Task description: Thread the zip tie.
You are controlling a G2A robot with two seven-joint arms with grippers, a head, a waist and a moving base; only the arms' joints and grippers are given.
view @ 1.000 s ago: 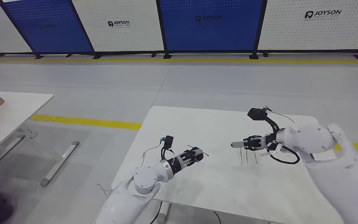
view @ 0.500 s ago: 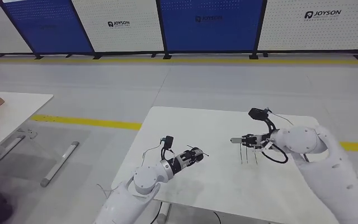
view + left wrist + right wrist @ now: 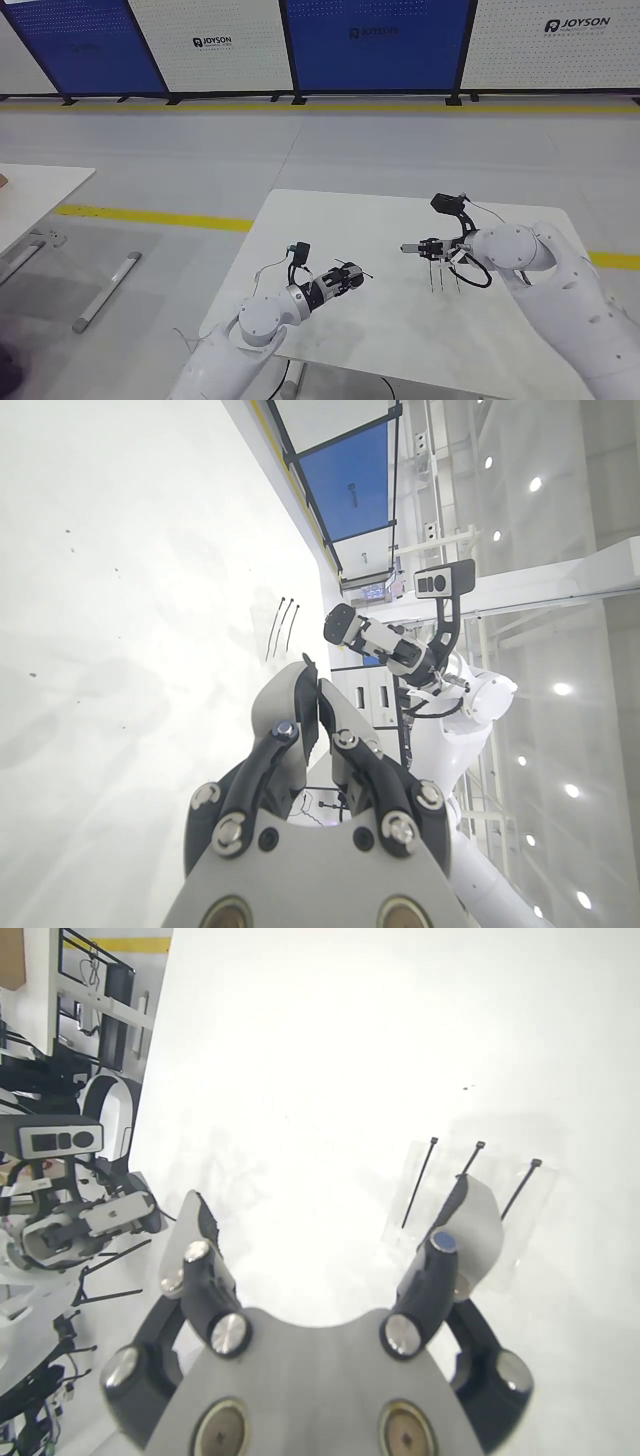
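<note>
Bare white tabletop [image 3: 330, 215] lies open between the pincers and toward twelve o'clock. Three thin black plastic zip ties [image 3: 443, 280] lie flat at five o'clock of the spread right pincer [image 3: 406, 248]; at its eight o'clock stands the left pincer [image 3: 355, 271], clamped on another black zip tie [image 3: 120, 1255].

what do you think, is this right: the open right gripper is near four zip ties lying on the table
Not quite. There are three zip ties, not four; the right wrist view shows them side by side. The rest holds: the right gripper is open, and the ties lie on the table near it.
</note>
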